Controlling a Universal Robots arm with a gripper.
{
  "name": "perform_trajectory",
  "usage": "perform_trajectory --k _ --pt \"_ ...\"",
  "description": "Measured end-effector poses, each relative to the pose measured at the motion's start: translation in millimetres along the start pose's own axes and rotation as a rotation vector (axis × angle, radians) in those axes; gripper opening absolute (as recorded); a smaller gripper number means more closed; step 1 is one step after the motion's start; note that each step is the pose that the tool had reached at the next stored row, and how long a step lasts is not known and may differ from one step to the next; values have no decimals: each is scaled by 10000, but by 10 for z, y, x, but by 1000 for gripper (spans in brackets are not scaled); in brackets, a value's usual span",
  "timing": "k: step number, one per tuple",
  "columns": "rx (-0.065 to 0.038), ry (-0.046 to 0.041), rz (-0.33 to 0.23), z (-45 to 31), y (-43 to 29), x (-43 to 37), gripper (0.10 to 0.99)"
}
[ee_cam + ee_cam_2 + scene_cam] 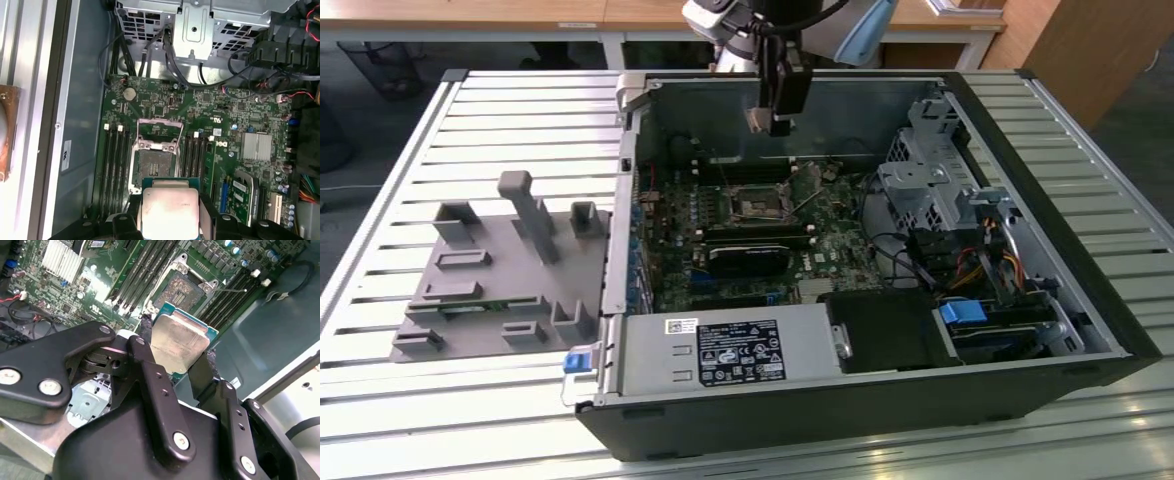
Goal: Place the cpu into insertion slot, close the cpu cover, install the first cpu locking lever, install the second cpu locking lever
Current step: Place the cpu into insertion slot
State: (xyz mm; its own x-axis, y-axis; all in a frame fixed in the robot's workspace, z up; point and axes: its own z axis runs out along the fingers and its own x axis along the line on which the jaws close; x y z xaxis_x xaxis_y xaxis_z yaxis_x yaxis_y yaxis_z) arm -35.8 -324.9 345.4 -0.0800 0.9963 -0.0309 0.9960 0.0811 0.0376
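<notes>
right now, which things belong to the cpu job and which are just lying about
Job in hand:
- cpu, gripped by the fingers
- insertion slot, unfilled
- cpu cover, open

Lying about:
- grey fixture beside the case
- power supply
- memory slots
- heatsink

I am viewing a work table [400,430] built of pale metal slats, which is spanning most of the exterior view. Its nearest slats are reflecting bright light. Behind the table, a wood-topped desk [480,12] is standing on white legs [608,48] along the far edge. A wooden cabinet [1087,50] is standing at the exterior view's right. Grey floor [360,170] is showing beside the table at the exterior view's left. In the first wrist view I am also seeing the table's slats [25,50].
</notes>
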Motion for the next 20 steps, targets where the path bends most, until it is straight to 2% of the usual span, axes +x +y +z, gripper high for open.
perform_trajectory --k 6,20 --pt "0 0 0 99 -4 4 541" --pt "2 -33 -1 267 -9 26 541"
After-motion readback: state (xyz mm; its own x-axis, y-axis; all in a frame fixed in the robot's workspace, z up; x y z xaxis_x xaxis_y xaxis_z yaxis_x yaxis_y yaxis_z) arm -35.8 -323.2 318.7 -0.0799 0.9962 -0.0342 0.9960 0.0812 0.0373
